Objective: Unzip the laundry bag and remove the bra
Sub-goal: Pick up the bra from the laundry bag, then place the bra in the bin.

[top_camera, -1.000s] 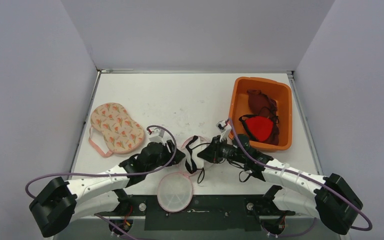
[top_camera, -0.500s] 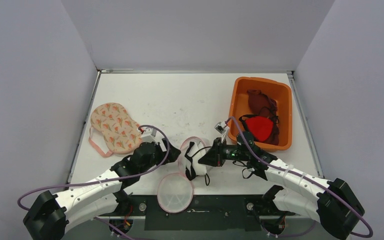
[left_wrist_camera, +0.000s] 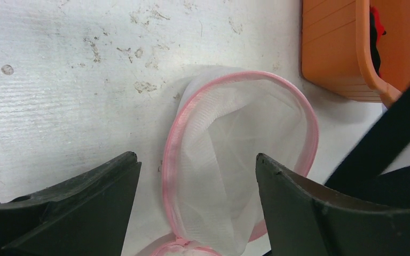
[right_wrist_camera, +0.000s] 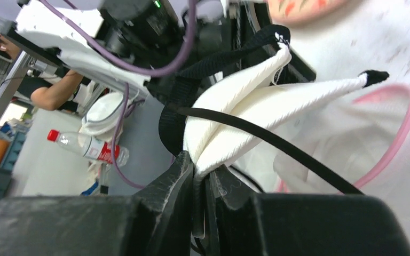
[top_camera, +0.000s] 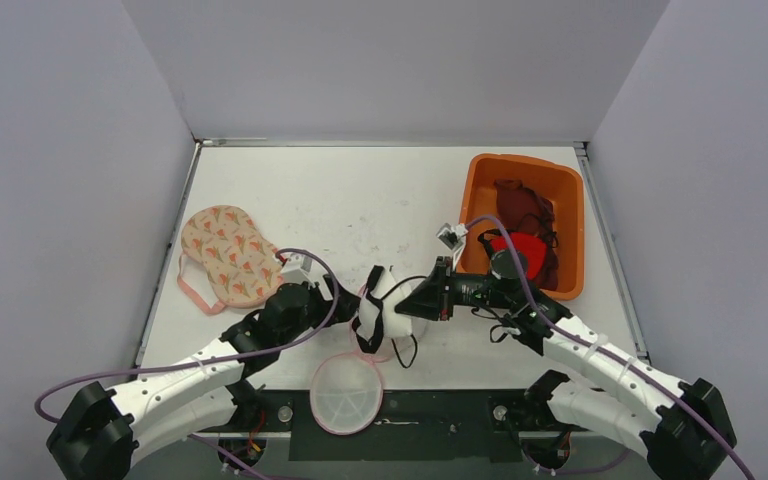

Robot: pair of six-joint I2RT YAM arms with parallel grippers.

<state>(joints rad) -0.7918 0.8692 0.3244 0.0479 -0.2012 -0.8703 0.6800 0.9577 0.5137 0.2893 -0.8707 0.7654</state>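
At the tabletop's near edge the pink-rimmed mesh laundry bag (top_camera: 347,392) lies unzipped. Left claw (left_wrist_camera: 196,160) gapes wide over it, empty. Right claw (right_wrist_camera: 195,170) is pinched tight on the white bra (right_wrist_camera: 245,106), held just above the bag. Orange bin (top_camera: 469,212) sits far right.

**Colours and patterns, tabletop**

The bra (top_camera: 392,312) is showing white ribbed fabric with black straps. The laundry bag (left_wrist_camera: 235,160) is reading as white mesh edged in pink. The bin (top_camera: 572,190) is showing plain orange, with a red garment (top_camera: 532,250) and a dark maroon garment (top_camera: 520,200) inside. The padded piece (top_camera: 232,256) is showing peach with small orange motifs. The table (top_camera: 360,190) is showing white with grey scuffs.
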